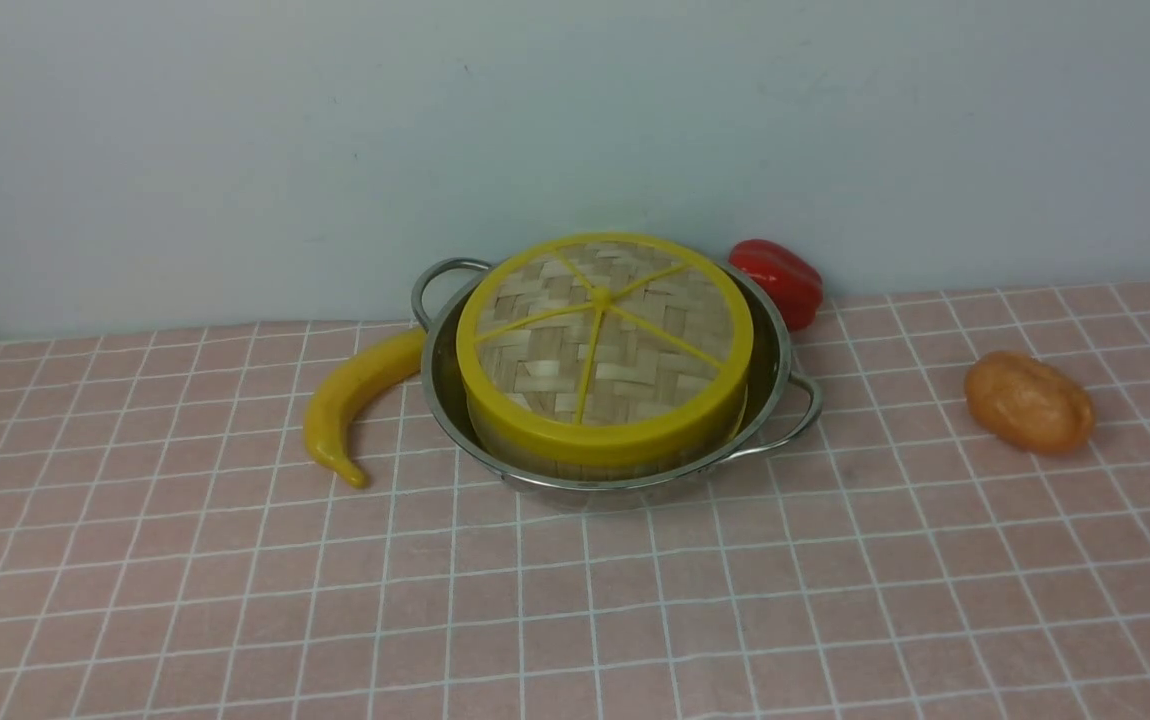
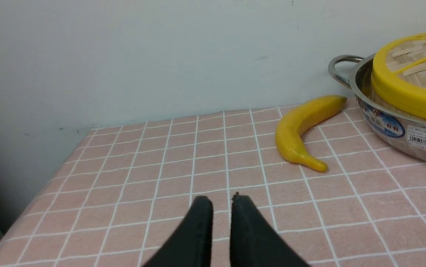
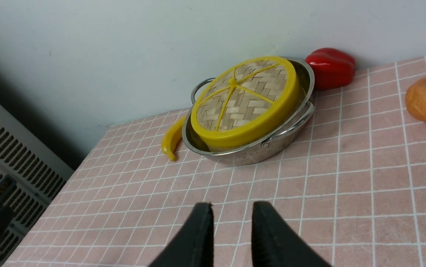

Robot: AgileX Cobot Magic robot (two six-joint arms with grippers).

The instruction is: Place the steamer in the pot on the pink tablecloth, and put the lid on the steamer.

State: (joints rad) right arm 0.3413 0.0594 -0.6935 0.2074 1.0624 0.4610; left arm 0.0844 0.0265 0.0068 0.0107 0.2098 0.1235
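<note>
The flat herringbone-woven bamboo lid [image 1: 603, 337] caps the bamboo steamer [image 1: 575, 462] inside the shiny steel pot [image 1: 635, 487] on the pink gridded tablecloth [image 1: 575, 600]; a yellow banana [image 1: 355, 400] lies beside the pot. Left gripper [image 2: 220, 200] and right gripper [image 3: 231, 207] hang narrowly parted, empty.

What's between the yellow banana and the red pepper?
The pot, holding the steamer with the lid on top, sits between the banana and the pepper, seen in the front view.

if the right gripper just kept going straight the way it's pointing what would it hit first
Probably the pot: the right gripper points over bare pink tablecloth toward its near wall, with nothing between. If it angles downward, it may meet the cloth first; depth is unclear.
</note>
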